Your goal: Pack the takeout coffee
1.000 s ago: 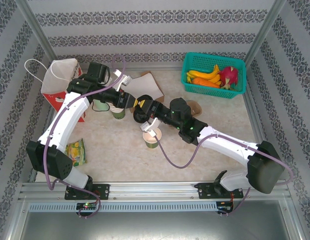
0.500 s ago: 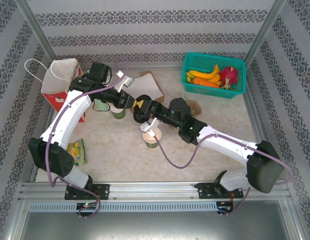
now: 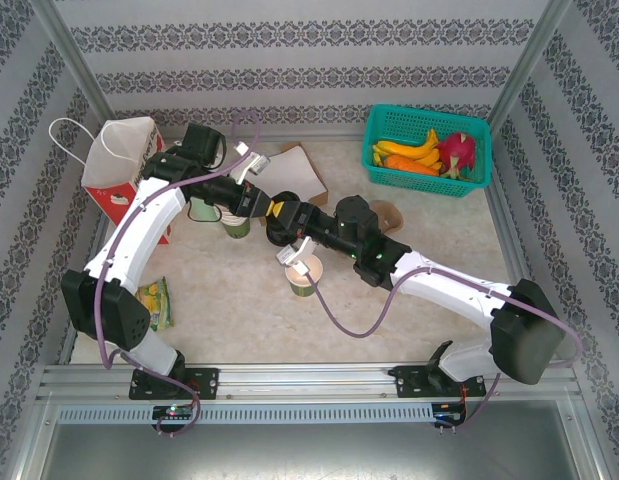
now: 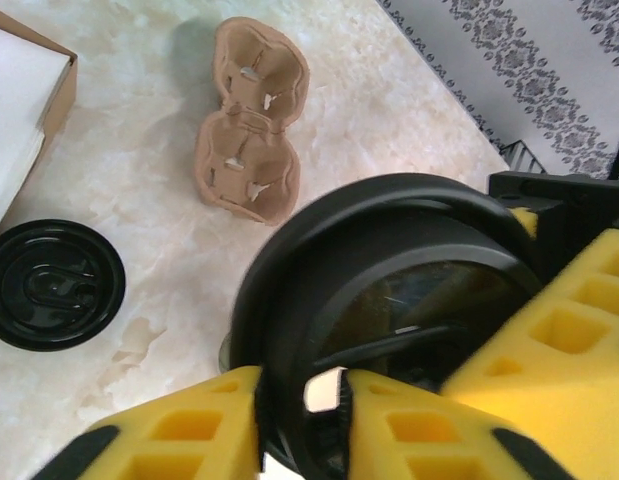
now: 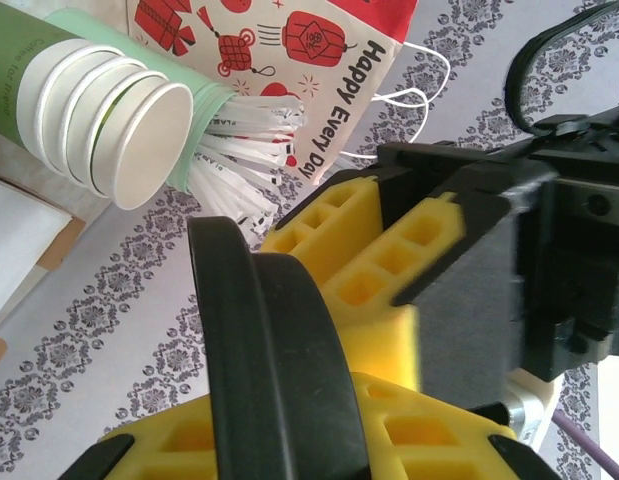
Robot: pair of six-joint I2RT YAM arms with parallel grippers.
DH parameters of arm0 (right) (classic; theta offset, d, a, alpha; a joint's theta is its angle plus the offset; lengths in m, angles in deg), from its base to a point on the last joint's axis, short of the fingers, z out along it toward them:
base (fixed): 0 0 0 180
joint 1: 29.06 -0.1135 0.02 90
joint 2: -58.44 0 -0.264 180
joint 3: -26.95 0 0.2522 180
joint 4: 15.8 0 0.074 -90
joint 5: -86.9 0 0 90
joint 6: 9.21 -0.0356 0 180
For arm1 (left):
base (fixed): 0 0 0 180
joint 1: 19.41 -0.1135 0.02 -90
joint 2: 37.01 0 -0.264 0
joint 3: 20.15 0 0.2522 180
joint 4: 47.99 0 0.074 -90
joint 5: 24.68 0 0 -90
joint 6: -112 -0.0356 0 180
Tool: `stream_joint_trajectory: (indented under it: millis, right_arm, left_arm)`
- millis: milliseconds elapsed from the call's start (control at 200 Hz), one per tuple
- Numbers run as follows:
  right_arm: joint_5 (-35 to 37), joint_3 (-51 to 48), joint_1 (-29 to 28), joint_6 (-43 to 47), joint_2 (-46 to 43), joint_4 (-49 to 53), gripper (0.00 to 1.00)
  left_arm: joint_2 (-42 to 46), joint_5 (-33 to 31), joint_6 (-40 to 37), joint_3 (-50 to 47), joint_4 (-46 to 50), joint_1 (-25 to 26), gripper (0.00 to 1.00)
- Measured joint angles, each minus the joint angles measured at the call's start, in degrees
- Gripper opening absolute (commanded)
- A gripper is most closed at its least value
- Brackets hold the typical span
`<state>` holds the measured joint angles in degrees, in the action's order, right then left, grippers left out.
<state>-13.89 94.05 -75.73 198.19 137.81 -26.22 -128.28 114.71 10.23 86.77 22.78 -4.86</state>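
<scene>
A round black plastic lid (image 4: 389,300) hangs on edge above the table, gripped from both sides. My left gripper (image 4: 304,390) is shut on its rim, the yellow fingers (image 4: 169,430) pinching it. My right gripper (image 5: 279,420) is shut on the same lid (image 5: 279,340) from the opposite side. In the top view the two grippers meet mid-table, left (image 3: 267,205) and right (image 3: 291,216). A lone open green cup (image 3: 304,277) with a cream inside stands just below them. The takeout coffee, as a lidded cup, is out of view.
A second black lid (image 4: 51,285) lies flat by a white-lined box (image 4: 14,120). A cardboard cup carrier (image 4: 251,130) sits further right. Stacked cups (image 5: 99,110), a cup of white sticks (image 5: 239,150) and a red bag (image 3: 119,160) stand left. A fruit basket (image 3: 426,150) is back right.
My left gripper's fingers have closed onto the lid's rim, and the left arm has shifted slightly right. The right gripper has kept its hold, barely moving.
</scene>
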Motion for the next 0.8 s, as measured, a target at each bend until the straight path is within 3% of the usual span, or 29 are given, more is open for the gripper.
stream_joint_trajectory:
  millis: [115, 210, 290, 355, 415, 450, 515, 684, 799]
  right_arm:
    - [0.4, 0.0, 0.0, 0.0, 0.2, 0.3, 0.05]
    - [0.9, 0.0, 0.0, -0.4, 0.3, 0.3, 0.09]
    - [1.7, 0.0, -0.1, -1.5, 0.5, 0.1, 0.20]
    - [2.5, 0.0, -0.1, -3.1, 0.8, -0.2, 0.34]
    - [4.0, 0.0, -0.4, -5.6, 1.3, -0.4, 0.56]
    - [5.3, 0.0, -0.5, -7.2, 1.6, -0.5, 0.63]
    - [8.2, 0.0, -0.8, -10.9, 2.3, -0.5, 0.97]
    - [16.6, -1.0, -2.4, -23.4, 2.0, 1.7, 0.98]
    - [23.2, -4.2, -4.3, -36.9, -0.9, 3.1, 0.98]
  left_arm:
    - [-0.3, 0.3, 0.6, 0.0, -0.2, 0.0, 0.00]
    - [-0.3, -0.1, 0.9, 0.0, -0.7, 0.0, 0.00]
    - [-0.3, -0.8, 1.4, 0.0, -1.2, 0.0, 0.00]
    - [-0.1, -1.9, 1.8, -0.2, -1.8, 0.1, 0.00]
    - [0.3, -3.4, 2.1, -0.6, -2.9, 0.3, 0.00]
    - [0.7, -4.6, 2.3, -1.1, -3.6, 0.3, 0.00]
    - [1.5, -7.3, 3.0, -2.1, -4.9, 0.4, 0.00]
    - [3.1, -14.1, 5.4, -3.8, -7.0, 0.4, 0.00]
    - [3.7, -17.1, 7.8, -4.9, -8.1, 0.4, 0.00]
